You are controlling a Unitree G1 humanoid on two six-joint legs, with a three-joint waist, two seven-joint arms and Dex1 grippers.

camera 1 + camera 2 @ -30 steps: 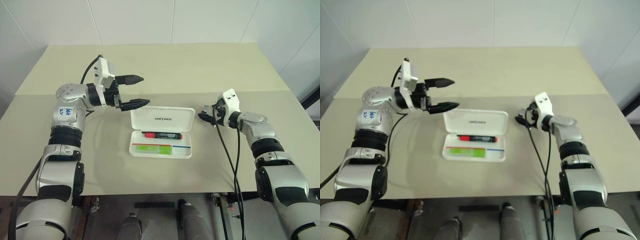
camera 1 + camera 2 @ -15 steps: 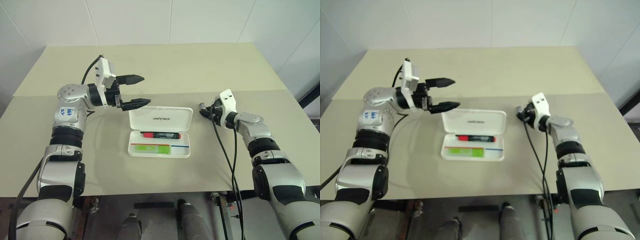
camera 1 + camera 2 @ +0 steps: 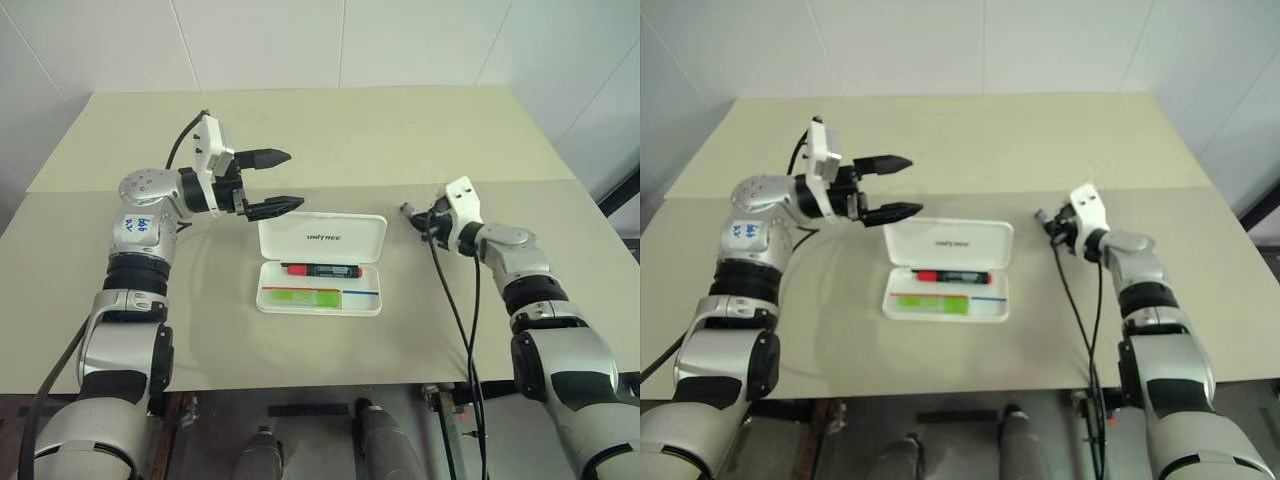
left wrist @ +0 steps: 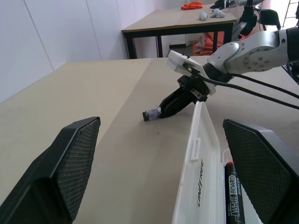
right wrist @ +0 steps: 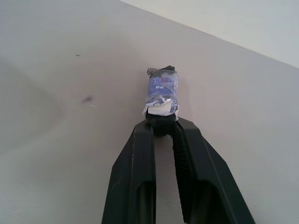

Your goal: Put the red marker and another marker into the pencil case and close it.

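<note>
One marker lies in my white plastic pencil case (image 3: 321, 268), and I must put what my right gripper holds in there next; my left gripper (image 3: 273, 182) is spread wide, my right gripper (image 3: 412, 213) pinched tight.

- "UNITREE" is printed in black capitals on the raised white lid of the pencil case (image 3: 322, 238); in the left wrist view it is read running along the lid.
- "WHITE BOARD MARKER" is printed in white on the black barrel of the red marker (image 4: 232, 186), which lies in the case.
- Blue handwritten marks are seen on a white sticker (image 3: 139, 226) on the left arm; they cannot be read.
- Small print on a blue-and-white wrapping (image 5: 161, 93) at the right fingertips is too small to be read.
</note>
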